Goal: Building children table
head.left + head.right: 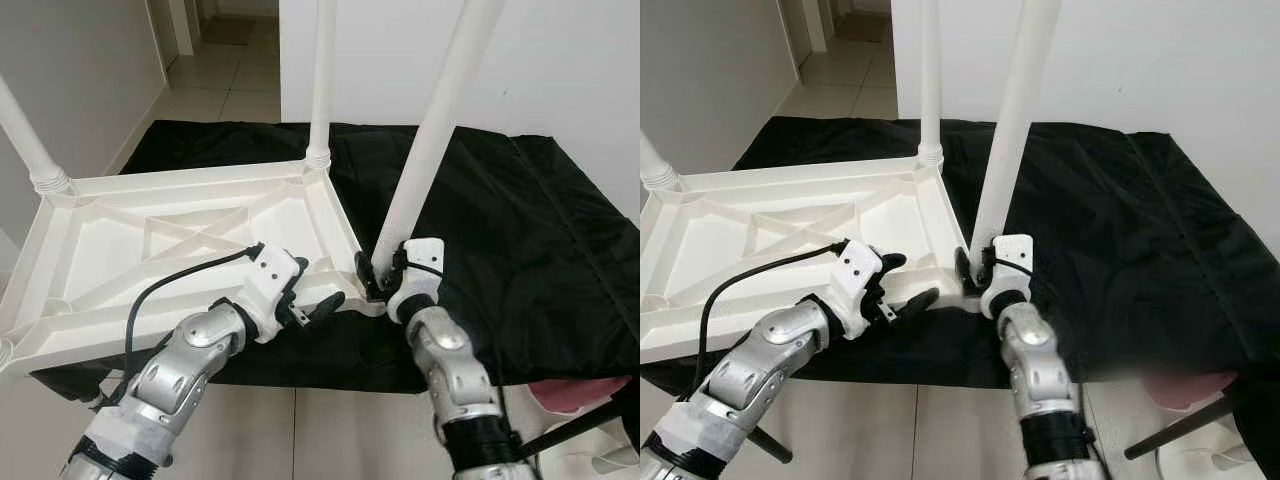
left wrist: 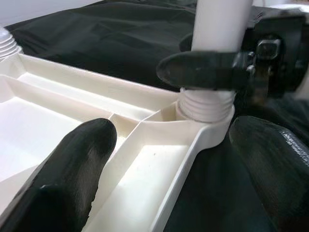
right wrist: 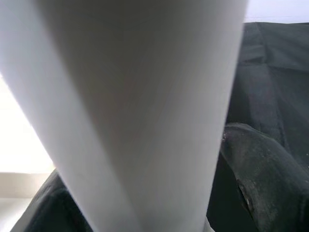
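Observation:
The white plastic children's table point(image 1: 150, 235) lies upside down on a black cloth. At its near right corner a long white leg point(image 1: 430, 140) stands up, its threaded base point(image 2: 205, 104) seated in the corner socket. My right gripper point(image 1: 383, 268) is shut on this leg just above the socket; one of its fingers point(image 2: 203, 70) wraps across the tube. My left gripper point(image 1: 320, 284) is open beside that corner and straddles the table's rim, with one finger point(image 2: 72, 174) inside the tabletop and the other point(image 2: 270, 159) outside over the cloth.
Two more legs stand in the far corners, one at the back point(image 1: 322, 80) and one at the left point(image 1: 25, 135). The black cloth point(image 1: 520, 230) spreads to the right, up to a white wall. A pink object point(image 1: 580, 392) lies low at the right. Tiled floor runs behind.

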Available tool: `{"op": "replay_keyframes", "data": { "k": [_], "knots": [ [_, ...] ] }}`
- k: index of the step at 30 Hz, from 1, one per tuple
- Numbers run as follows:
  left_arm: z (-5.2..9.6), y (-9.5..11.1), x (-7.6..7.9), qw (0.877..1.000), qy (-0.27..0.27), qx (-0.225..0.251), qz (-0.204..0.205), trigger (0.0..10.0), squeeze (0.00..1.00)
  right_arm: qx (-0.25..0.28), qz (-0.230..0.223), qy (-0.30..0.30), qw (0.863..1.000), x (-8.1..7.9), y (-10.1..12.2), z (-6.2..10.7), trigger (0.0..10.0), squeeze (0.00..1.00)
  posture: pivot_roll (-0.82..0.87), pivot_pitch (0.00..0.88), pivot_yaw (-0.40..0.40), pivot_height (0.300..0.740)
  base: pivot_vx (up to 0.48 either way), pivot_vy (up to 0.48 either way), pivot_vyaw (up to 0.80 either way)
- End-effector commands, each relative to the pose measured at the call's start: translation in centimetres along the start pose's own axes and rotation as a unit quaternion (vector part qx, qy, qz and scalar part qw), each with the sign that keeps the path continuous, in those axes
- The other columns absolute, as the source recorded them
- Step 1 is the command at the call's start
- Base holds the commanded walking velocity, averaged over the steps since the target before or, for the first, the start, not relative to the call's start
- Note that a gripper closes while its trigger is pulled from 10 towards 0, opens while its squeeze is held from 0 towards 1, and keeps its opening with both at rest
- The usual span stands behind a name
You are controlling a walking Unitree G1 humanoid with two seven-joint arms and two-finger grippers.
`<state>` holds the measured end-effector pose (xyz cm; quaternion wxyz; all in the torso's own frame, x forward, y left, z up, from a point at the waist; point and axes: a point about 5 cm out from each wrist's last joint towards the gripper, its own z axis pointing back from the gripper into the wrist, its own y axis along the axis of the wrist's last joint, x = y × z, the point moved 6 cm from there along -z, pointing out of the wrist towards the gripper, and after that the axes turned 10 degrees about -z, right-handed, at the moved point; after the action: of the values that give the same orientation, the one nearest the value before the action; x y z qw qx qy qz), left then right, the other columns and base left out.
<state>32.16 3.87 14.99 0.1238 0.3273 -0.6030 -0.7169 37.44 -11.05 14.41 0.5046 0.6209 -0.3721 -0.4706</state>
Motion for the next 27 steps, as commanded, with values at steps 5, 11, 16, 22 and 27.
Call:
{"op": "replay_keyframes", "data": {
  "k": [5,11,16,22,27],
  "knots": [
    [0.5,0.4,2.0,0.999,-0.051,0.003,0.001,10.0,0.0,-0.03,0.043,0.105,0.993,0.6,0.7,-0.1,10.0,0.0,0.02,0.048,-0.03,0.74,0.0,0.0,0.0],
    [0.7,0.3,2.7,0.998,-0.068,0.0,0.0,10.0,0.0,-0.039,0.065,0.156,0.985,0.4,0.8,-0.1,10.0,0.0,0.03,0.047,-0.031,0.74,0.0,0.0,0.0],
    [0.6,0.4,3.5,0.997,-0.082,0.0,-0.001,10.0,0.0,-0.064,0.087,0.22,0.969,-0.3,0.4,-0.2,10.0,0.0,0.03,0.044,-0.031,0.74,0.0,0.0,0.0],
    [0.4,0.6,3.6,0.997,-0.082,0.001,-0.002,10.0,0.0,-0.084,0.111,0.24,0.961,-0.2,0.0,-0.8,1.6,0.0,0.03,0.036,-0.037,0.74,0.0,0.0,0.0],
    [0.3,0.7,3.6,0.997,-0.079,0.001,-0.004,10.0,0.0,-0.098,0.1,0.245,0.959,0.0,-0.6,-1.0,0.0,0.0,0.04,0.032,-0.044,0.74,0.0,0.0,0.0]
  ]
}}
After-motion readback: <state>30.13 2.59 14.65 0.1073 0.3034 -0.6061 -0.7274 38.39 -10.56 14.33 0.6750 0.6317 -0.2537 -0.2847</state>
